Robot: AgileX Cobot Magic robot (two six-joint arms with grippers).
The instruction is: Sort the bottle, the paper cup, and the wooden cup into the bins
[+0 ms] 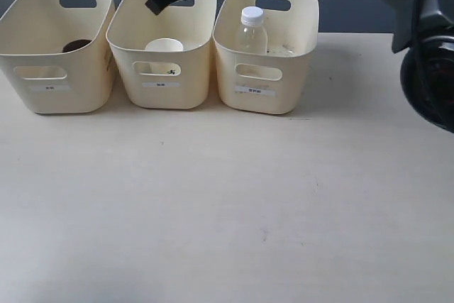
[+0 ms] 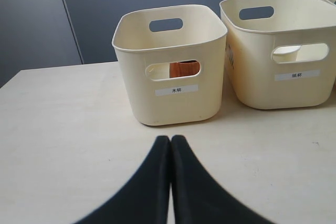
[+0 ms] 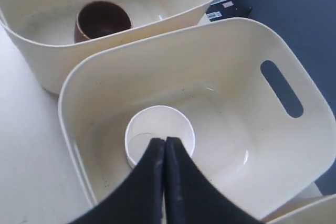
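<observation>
In the exterior view the wooden cup (image 1: 76,45) is being kept in the left bin (image 1: 57,102) at ten o'clock, the paper cup (image 1: 164,45) in the middle bin (image 1: 163,98) at eleven, and the bottle (image 1: 251,33), upright, in the right bin (image 1: 262,103) at one, with the rims just beside each other. The right gripper (image 3: 165,141) is being held clenched and empty above the middle bin's rim. The left gripper (image 2: 170,139), also clenched on nothing, is being held over the table (image 1: 227,196) before the left bin, where wide room is being left from three to nine o'clock.
</observation>
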